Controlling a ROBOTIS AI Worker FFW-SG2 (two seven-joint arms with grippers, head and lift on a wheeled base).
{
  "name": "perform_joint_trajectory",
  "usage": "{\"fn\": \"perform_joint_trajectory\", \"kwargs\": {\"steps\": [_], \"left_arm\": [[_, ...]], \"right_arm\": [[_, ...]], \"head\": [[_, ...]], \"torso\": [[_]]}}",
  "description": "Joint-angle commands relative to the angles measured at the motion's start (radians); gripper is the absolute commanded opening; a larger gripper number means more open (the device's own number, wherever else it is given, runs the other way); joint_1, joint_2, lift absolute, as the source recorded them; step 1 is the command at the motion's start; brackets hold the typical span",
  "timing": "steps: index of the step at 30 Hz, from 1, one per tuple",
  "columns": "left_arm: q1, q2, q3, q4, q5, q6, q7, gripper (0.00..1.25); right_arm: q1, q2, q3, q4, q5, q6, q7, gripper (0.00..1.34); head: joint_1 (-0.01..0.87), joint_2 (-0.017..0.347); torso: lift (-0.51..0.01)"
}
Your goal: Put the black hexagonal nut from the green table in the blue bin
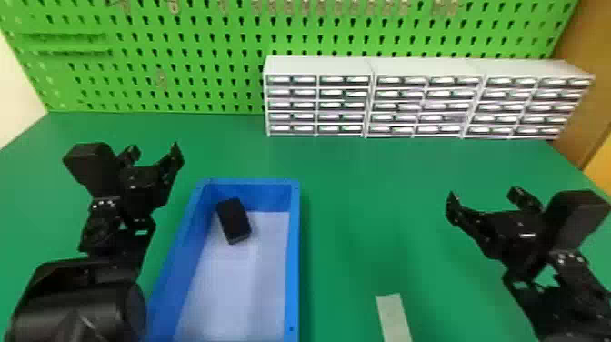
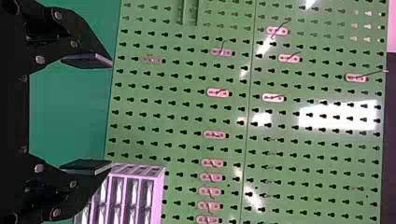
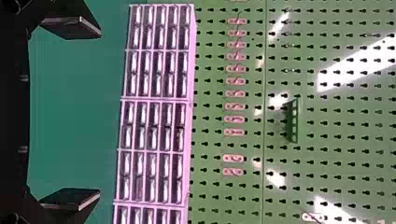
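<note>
The fingers (image 2: 91, 60) of your left gripper (image 1: 155, 147) stand open and empty, raised beside the blue bin (image 1: 294, 254). From them, the black piece (image 1: 234, 220) lies to the right and nearer to the robot, inside the bin by its far-left corner. I take this as the nut, but I cannot tell its hexagonal shape. Its long axis goes mostly near to far, the far end slanting left. Your right gripper (image 1: 483, 192), also open, is well apart on the right; if some correction is needed, left is the closer arm.
</note>
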Motion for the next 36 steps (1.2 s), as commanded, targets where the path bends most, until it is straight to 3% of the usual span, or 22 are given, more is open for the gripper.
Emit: {"fn": "perform_joint_trajectory", "kwargs": {"steps": [1, 36], "left_arm": [[0.002, 0.0, 0.001, 0.0, 0.0, -0.002, 0.0, 0.77], [0.006, 0.0, 0.007, 0.0, 0.006, -0.009, 0.0, 0.77]], "right_arm": [[0.001, 0.001, 0.006, 0.0, 0.0, 0.0, 0.0, 1.23], [0.006, 0.001, 0.025, 0.0, -0.007, -0.009, 0.0, 1.23]], "head": [[0.686, 0.051], [0.686, 0.051]], "torso": [[-0.097], [-0.097]]}}
